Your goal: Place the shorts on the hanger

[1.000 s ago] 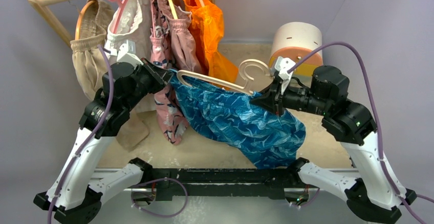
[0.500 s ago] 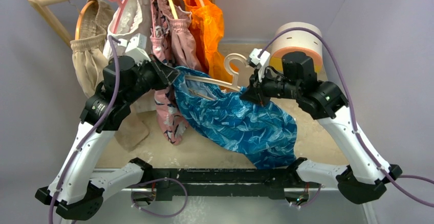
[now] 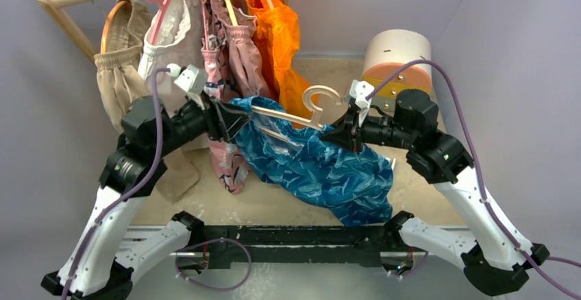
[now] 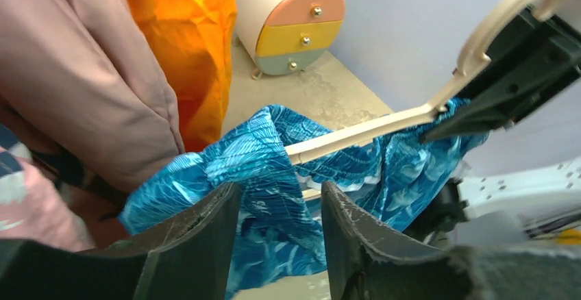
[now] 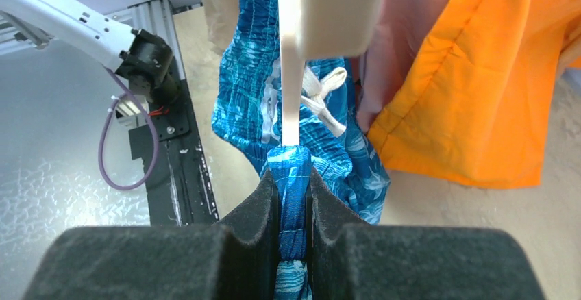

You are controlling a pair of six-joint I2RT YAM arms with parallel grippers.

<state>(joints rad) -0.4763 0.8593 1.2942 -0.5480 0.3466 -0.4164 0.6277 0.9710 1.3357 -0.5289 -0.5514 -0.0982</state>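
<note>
Over a beige surface enclosed by pale lavender walls, the blue shorts hang mid-air on the cream hanger. The right jaws pinch the shorts near the hanger's middle. The left jaws stand apart beside its left end.

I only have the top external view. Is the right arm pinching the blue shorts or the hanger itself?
Observer: Right wrist view: the right fingers are shut on a fold of the blue shorts; the hanger arm vanishes into that fold just above.
Operator: And the left?
Observer: Left wrist view: the left fingers stand apart, fabric showing through the gap.
Operator: Anything snagged?
Observer: The white drawstring bow lies beside the hanger arm, outside the pinch.
</note>
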